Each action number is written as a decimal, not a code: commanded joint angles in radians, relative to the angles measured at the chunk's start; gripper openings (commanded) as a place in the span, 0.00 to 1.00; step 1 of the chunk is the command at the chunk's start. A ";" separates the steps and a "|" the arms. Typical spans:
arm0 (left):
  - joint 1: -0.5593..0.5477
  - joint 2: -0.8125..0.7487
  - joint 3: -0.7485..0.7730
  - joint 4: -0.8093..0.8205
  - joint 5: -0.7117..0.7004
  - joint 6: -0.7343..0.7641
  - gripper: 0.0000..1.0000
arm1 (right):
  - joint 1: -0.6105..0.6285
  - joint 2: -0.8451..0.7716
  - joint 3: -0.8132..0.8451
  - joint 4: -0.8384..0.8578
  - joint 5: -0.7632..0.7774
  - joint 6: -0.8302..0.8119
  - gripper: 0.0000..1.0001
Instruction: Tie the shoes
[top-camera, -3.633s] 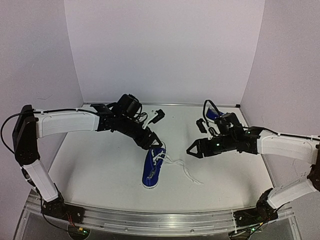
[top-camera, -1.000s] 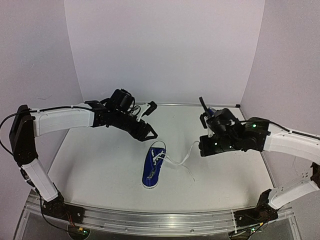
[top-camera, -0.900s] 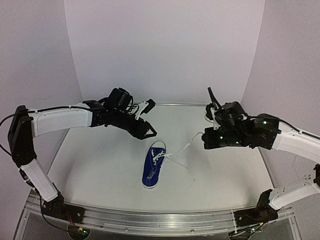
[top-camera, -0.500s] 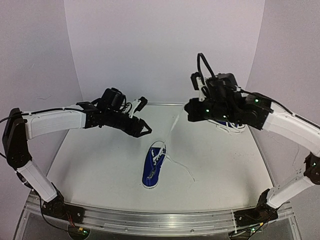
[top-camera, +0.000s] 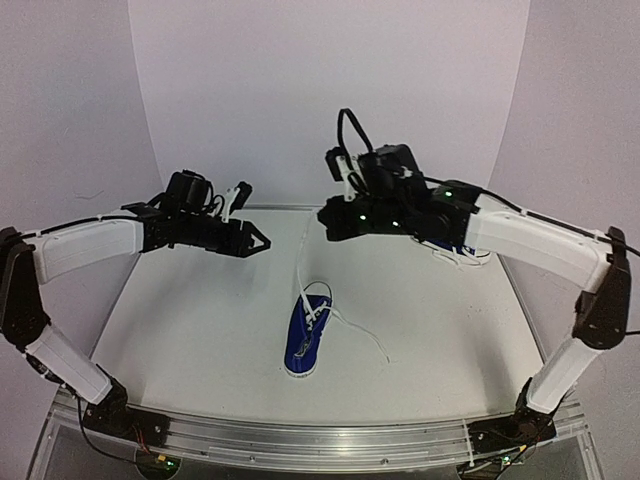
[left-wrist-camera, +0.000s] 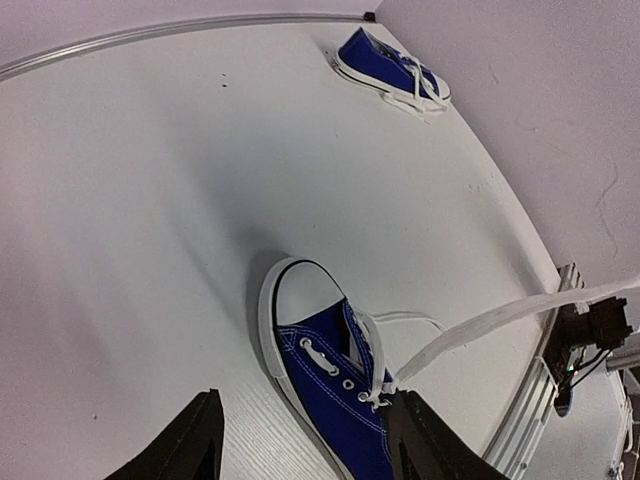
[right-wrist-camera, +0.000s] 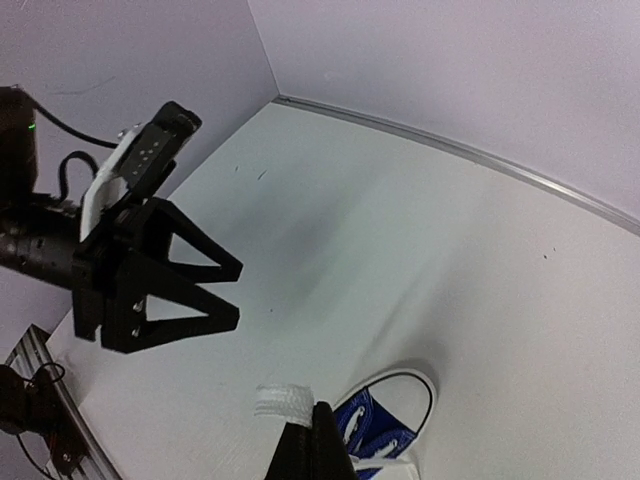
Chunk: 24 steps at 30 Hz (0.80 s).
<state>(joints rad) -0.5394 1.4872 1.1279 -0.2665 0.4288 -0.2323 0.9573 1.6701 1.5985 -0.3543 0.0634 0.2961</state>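
One blue shoe (top-camera: 303, 340) lies mid-table with its toe toward the back, and it also shows in the left wrist view (left-wrist-camera: 335, 385). My right gripper (top-camera: 323, 214) hangs high above it, shut on the end of a white lace (top-camera: 302, 265) that runs taut up from the shoe. The pinched lace end (right-wrist-camera: 286, 402) sticks out beside the closed right gripper (right-wrist-camera: 318, 425). My left gripper (top-camera: 263, 241) is open and empty, raised to the left of the lace (left-wrist-camera: 490, 322). The second shoe (top-camera: 447, 247) sits at the back right, partly hidden by the right arm, and shows fully in the left wrist view (left-wrist-camera: 390, 68).
The shoe's other lace (top-camera: 362, 338) trails loose on the table to its right. White walls close in the table on three sides, and a metal rail (top-camera: 320, 440) runs along the near edge.
My right gripper has risen and swung from the right side toward the back middle, pulling the lace up taut. My left arm has drawn back to the left, still open.
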 joint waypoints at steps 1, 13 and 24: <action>-0.028 0.151 0.183 -0.014 0.182 0.125 0.58 | 0.004 -0.345 -0.288 -0.005 0.015 0.217 0.00; -0.337 0.659 0.770 -0.346 0.162 0.532 0.58 | 0.025 -0.815 -0.931 -0.031 -0.129 0.674 0.00; -0.467 0.775 0.797 -0.319 0.117 0.806 0.48 | 0.099 -0.745 -0.985 -0.080 -0.108 0.761 0.00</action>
<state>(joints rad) -1.0136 2.2671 1.9259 -0.6289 0.5606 0.4452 1.0375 0.8985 0.6247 -0.4285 -0.0613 1.0007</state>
